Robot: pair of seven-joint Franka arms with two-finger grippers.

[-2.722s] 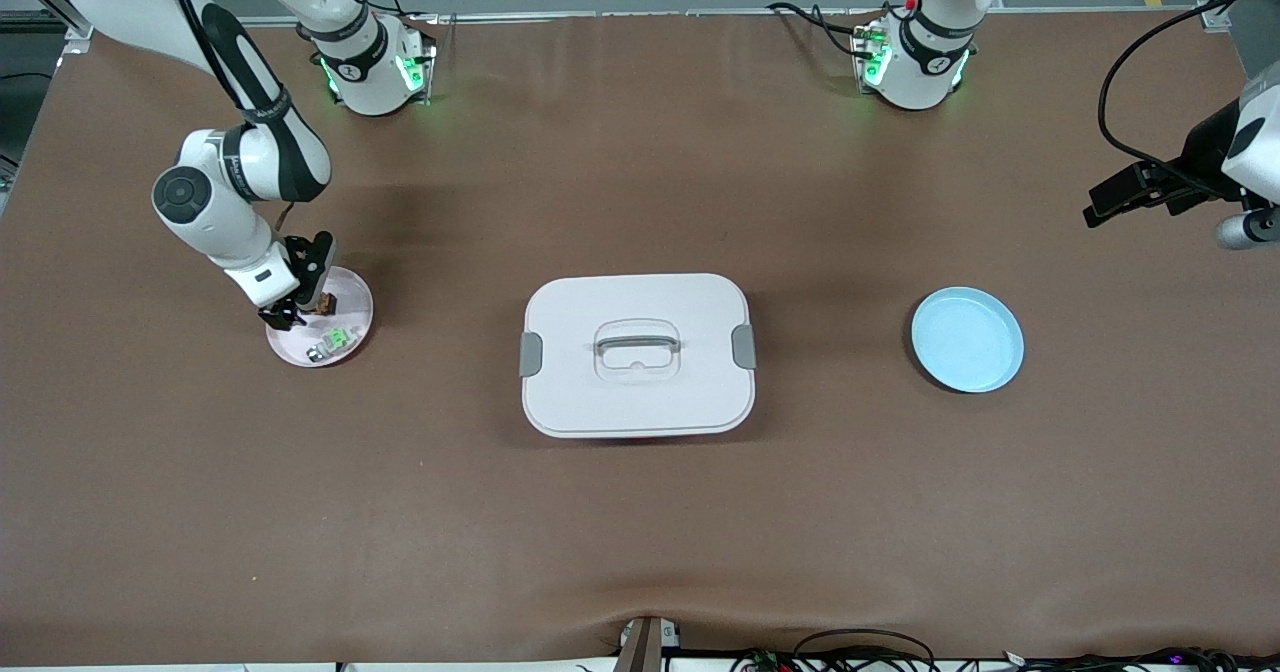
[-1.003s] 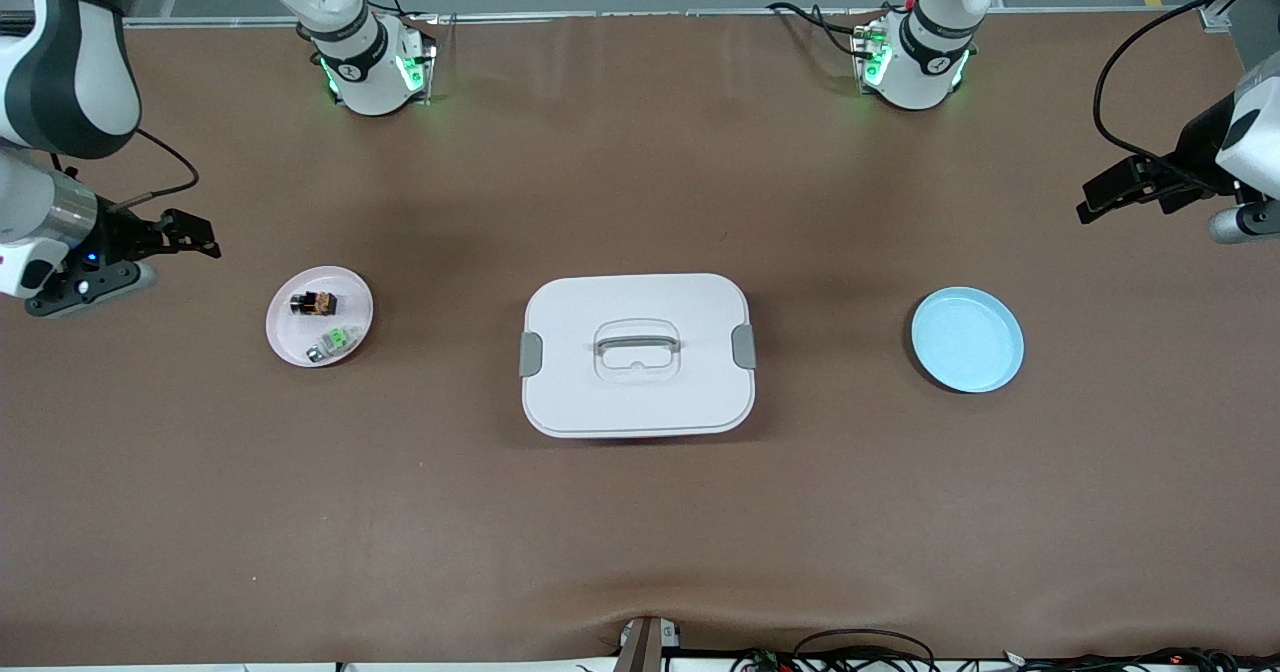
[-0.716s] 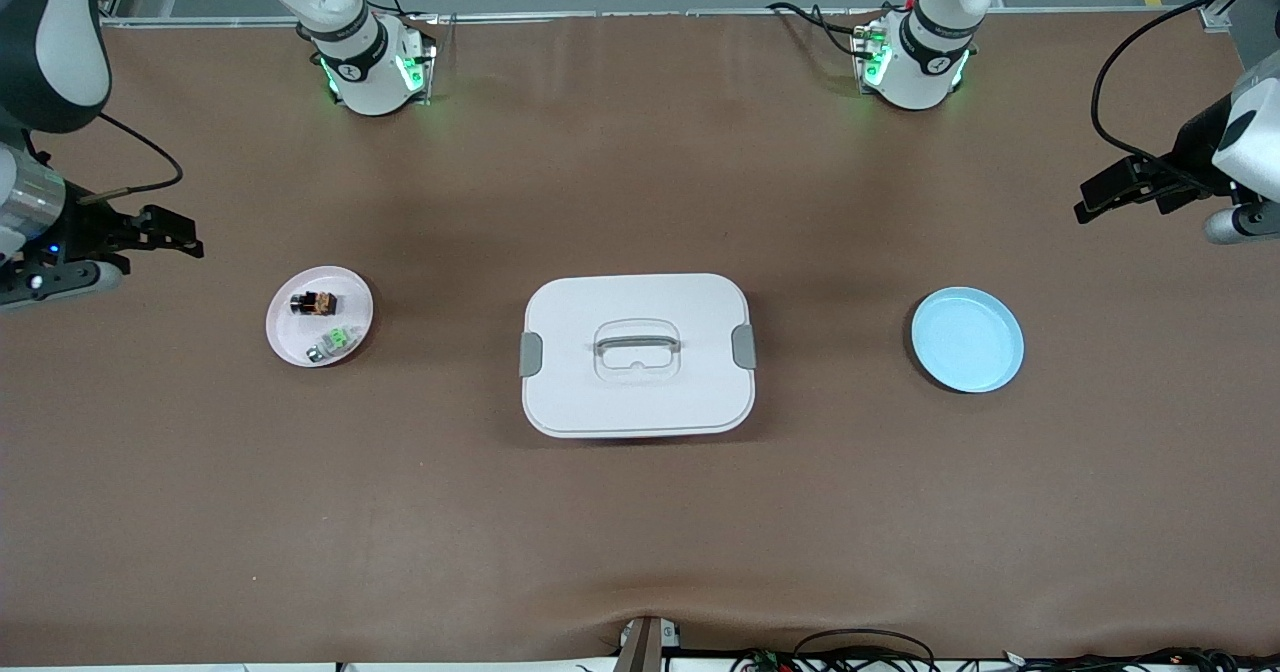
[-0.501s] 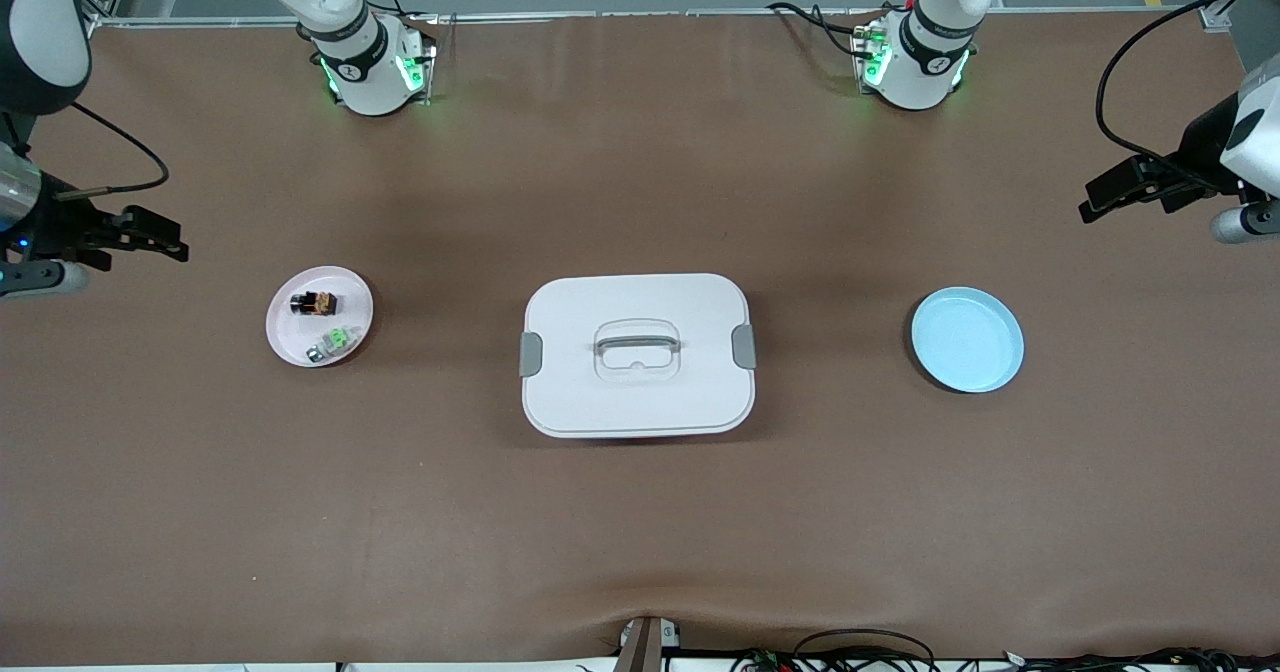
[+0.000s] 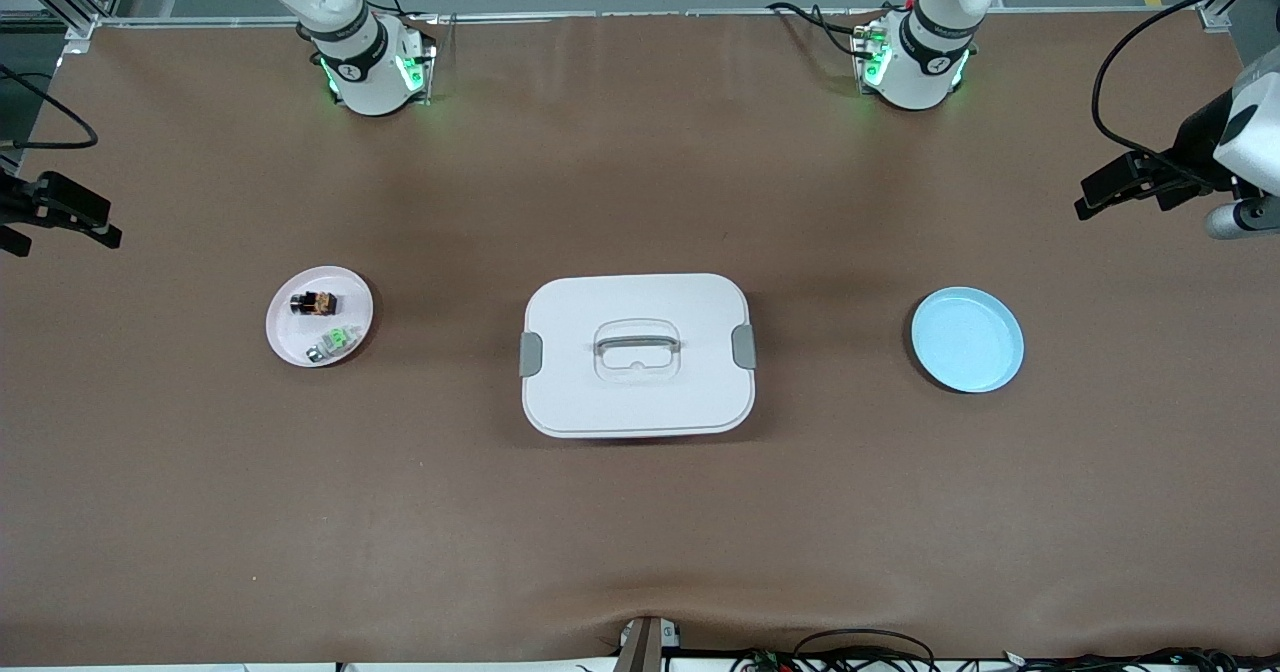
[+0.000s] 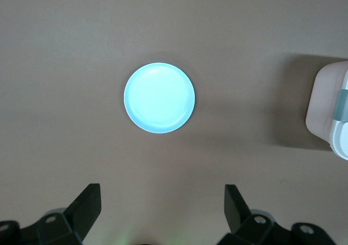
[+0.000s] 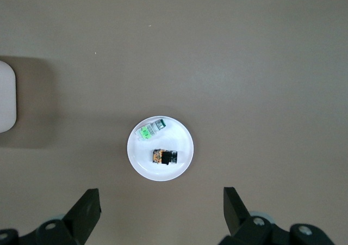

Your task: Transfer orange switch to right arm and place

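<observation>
The orange switch (image 5: 313,303) lies on a small pale pink plate (image 5: 300,350) toward the right arm's end of the table, beside a similar green-faced switch (image 5: 340,338). The right wrist view shows the orange switch (image 7: 165,157), the green one (image 7: 145,130) and the plate (image 7: 185,169) far below. My right gripper (image 5: 90,230) (image 7: 161,193) is open and empty, high over the table's edge at the right arm's end. My left gripper (image 5: 1085,202) (image 6: 162,193) is open and empty, up over the left arm's end of the table.
A white lidded box (image 5: 637,354) with a handle and grey clips sits mid-table; its corner shows in the left wrist view (image 6: 329,111). A light blue plate (image 5: 967,339) lies toward the left arm's end, also in the left wrist view (image 6: 159,98).
My right gripper was down at the pink plate by the orange switch; it has risen and drawn back to the table's end. Both switches stay on the plate. The left arm waits.
</observation>
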